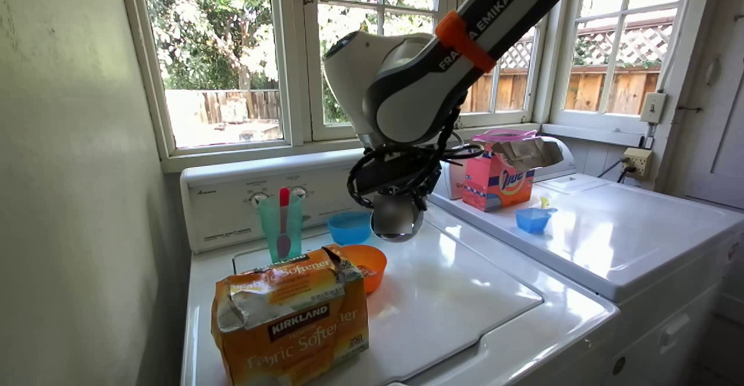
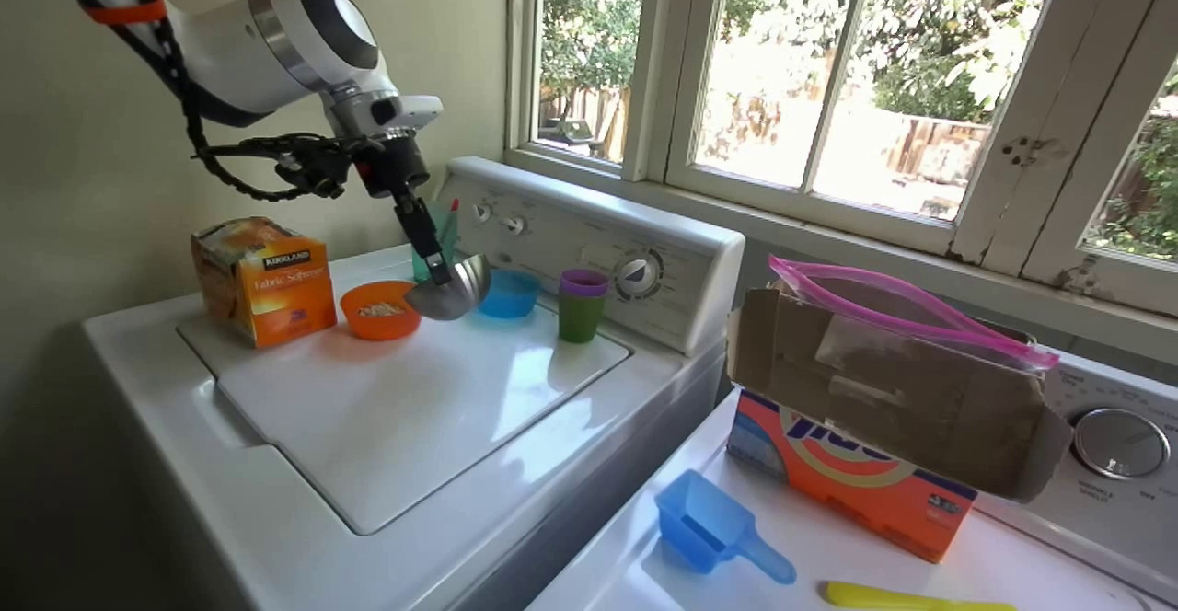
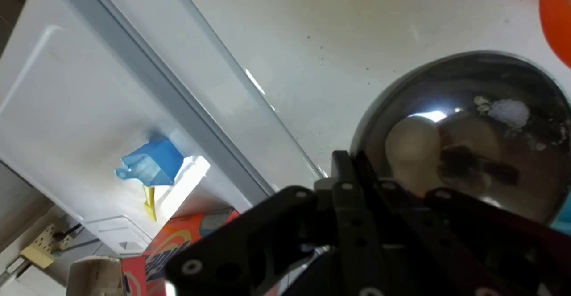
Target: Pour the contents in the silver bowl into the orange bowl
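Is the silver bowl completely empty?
No, the wrist view shows a small whitish clump inside the silver bowl.

Orange bowl (image 2: 386, 328): there it sits on the white lid (image 2: 414, 418), pale bits (image 2: 379, 309) inside!
Silver bowl (image 2: 451, 300): held tilted, just right of the orange bowl!
Gripper (image 2: 443, 270): jaws clamped on the silver rim, near the orange bowl!
Kirkland box (image 2: 294, 296): just left of the orange bowl.
Blue bowl (image 2: 511, 298): right of the orange bowl, past the silver!
Green cup (image 2: 582, 317): farther right of the orange bowl, purple-topped.
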### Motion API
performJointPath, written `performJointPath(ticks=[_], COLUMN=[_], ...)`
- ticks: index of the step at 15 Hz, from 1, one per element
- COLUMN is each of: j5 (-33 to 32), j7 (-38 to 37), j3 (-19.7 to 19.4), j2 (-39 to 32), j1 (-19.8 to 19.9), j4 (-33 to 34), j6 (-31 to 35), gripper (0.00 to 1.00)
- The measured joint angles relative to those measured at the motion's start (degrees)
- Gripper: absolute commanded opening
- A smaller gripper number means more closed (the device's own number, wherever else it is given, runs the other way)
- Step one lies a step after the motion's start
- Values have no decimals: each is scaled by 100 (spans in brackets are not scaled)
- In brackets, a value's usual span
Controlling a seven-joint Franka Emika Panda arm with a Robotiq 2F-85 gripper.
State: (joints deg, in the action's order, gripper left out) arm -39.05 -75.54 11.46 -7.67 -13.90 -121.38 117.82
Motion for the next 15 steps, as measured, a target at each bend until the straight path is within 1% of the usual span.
performJointPath(ticks=[5, 7, 9, 13, 15], j5=[1107, 1529, 1859, 2382, 3009], j7=[142, 167, 270, 634, 1046], j3=[-308, -423, -527, -687, -702], j2=[33, 87, 138, 180, 174], j1=[305, 423, 536, 719, 792], j4=[-135, -304, -562, -1160, -1404], j6=[280, 651, 1344, 2971, 3390], gripper=[1, 1, 1, 1, 1])
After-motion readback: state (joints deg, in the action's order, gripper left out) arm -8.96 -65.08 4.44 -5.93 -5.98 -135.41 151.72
